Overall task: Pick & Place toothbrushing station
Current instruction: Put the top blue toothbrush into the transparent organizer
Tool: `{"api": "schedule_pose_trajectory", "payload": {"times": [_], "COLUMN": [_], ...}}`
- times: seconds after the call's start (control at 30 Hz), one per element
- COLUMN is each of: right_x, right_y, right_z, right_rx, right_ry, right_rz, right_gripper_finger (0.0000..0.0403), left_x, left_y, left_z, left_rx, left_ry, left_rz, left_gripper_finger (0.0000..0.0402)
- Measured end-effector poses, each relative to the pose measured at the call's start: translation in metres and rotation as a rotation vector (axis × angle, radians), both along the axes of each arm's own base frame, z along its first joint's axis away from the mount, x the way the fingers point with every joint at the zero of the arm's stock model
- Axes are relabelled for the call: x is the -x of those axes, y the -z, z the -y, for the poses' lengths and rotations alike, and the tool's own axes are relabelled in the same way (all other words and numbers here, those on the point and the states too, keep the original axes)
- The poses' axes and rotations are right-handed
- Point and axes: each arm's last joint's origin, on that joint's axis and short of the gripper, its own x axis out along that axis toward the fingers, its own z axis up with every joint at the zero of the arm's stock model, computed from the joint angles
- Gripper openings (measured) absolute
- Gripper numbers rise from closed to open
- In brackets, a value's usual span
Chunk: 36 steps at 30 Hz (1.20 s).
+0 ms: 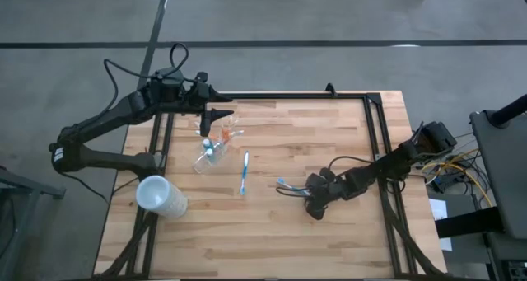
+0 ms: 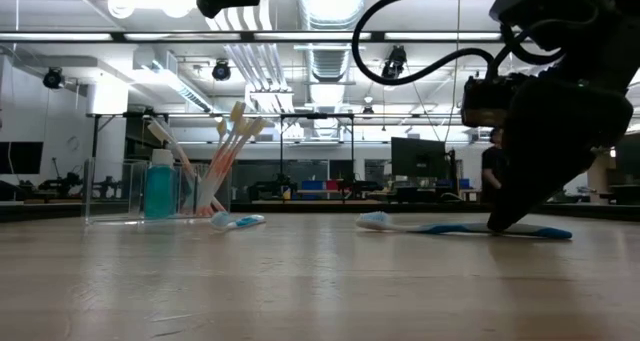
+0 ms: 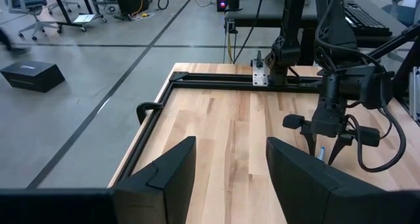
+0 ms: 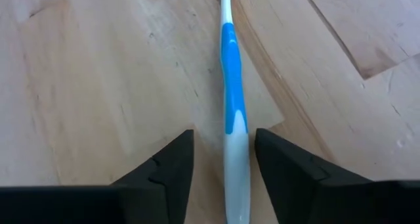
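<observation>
Right wrist view is showing the right gripper point(image 4: 222, 159) straddling the handle of a white-blue toothbrush point(image 4: 231, 86) that is lying flat on the wooden table point(image 4: 85, 86); its two fingers are sitting on either side of the handle with a sliver of gap on each side, so they are spread around it rather than pinching it yet. Judging by this, the step in hand is picking up this brush. The clear box point(image 1: 207, 155), standing upright with orange brushes and a blue-green bottle at it, is well away from this brush, towards the left arm's side of the table; a second white-blue toothbrush point(image 1: 244, 173) is lying between the box and the right gripper. The left gripper point(image 1: 216, 114) is waiting just beyond the box, at the table's far edge, its fingers spread and holding nothing. Next, the right fingers probably need to be closing squarely on the slim handle, then lifting it level and carrying it over to the box.
</observation>
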Motion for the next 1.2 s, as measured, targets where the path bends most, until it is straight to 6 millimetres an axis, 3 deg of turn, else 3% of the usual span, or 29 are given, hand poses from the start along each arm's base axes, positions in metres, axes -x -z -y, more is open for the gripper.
{"api": "schedule_pose_trajectory", "payload": {"times": [0.53,0.8,0.97,1.2], "right_x": [-0.001,-0.001,-0.001,0.000], "right_y": [-0.001,-0.002,-0.015,-0.058], "right_z": [-0.002,-0.003,-0.001,0.002], "right_rx": [-0.050,-0.057,0.020,0.103], "right_ry": [-0.038,-0.057,-0.060,-0.087], "right_rz": [-0.004,0.001,0.061,0.254], "right_gripper_finger": [0.0027,0.0015,0.0014,0.0013], "left_x": [0.000,0.000,0.000,0.000], "left_y": [0.000,0.000,0.000,0.000], "left_z": [0.000,0.000,0.000,0.000], "left_rx": [0.000,0.000,0.000,0.000], "left_ry": [0.000,0.000,0.000,0.000], "left_rz": [0.000,0.000,0.000,-0.001], "left_gripper_finger": [0.0191,0.0191,0.0191,0.0191]}}
